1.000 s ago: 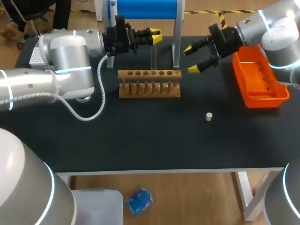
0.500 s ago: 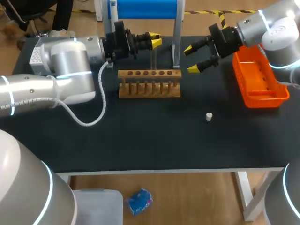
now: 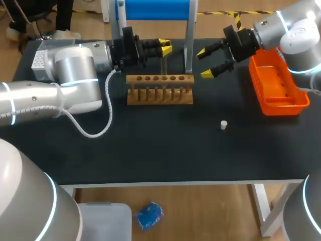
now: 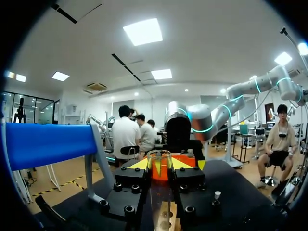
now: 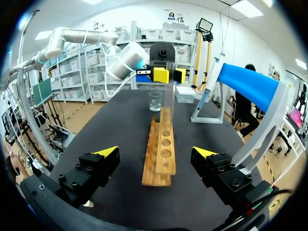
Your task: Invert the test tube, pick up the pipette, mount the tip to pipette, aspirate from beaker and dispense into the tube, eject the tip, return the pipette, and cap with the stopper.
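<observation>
My left gripper is shut on a clear glass test tube near its upper end. The tube hangs upright over the wooden rack, its lower end close to the row of holes. From the left wrist the tube's open rim shows between the yellow tips, with the rack below. My right gripper stands open to the right of the rack, nothing between its fingers. Across its open gripper, the right wrist view shows the rack, the held tube and a glass beaker beyond. A small white stopper lies on the mat.
An orange tray sits at the right edge under my right arm. A blue-topped stand rises behind the rack. A white tip box is at the far left, behind my left arm.
My left wrist has shifted slightly while holding the tube over the rack. The right arm has not moved.
</observation>
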`<move>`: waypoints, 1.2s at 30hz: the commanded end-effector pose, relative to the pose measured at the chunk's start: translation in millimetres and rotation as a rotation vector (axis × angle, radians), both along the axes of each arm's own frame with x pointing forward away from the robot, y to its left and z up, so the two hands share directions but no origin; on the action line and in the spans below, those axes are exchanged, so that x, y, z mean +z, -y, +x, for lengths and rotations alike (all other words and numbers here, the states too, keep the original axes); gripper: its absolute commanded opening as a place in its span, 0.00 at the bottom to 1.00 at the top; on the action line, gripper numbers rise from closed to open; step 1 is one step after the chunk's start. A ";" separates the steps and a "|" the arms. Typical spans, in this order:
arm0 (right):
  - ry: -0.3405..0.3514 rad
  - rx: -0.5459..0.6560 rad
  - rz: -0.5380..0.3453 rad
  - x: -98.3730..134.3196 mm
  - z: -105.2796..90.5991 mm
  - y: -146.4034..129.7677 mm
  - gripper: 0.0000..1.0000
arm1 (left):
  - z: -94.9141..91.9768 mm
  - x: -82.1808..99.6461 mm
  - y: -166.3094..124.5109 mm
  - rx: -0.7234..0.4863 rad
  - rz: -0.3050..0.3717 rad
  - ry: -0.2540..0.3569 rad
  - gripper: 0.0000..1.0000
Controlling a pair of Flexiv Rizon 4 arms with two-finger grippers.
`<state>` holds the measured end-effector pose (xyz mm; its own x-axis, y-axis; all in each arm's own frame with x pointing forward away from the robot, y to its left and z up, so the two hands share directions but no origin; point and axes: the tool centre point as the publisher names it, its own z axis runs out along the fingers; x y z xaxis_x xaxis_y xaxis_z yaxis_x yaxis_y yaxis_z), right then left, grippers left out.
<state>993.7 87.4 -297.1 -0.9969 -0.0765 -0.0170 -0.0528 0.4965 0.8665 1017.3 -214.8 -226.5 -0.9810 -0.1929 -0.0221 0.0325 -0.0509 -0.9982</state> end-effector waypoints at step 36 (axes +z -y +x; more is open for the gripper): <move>0.000 0.002 0.000 -0.2 0.7 0.5 1.00 | 6.1 -28.5 -3.3 0.007 0.019 -0.043 0.00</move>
<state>993.7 87.4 -297.1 -0.9969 -0.0765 -0.0170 -0.0528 0.4964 0.8665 1021.8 -210.5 -258.4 -0.9784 -0.2061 0.0144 -0.0052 -0.0452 -0.9990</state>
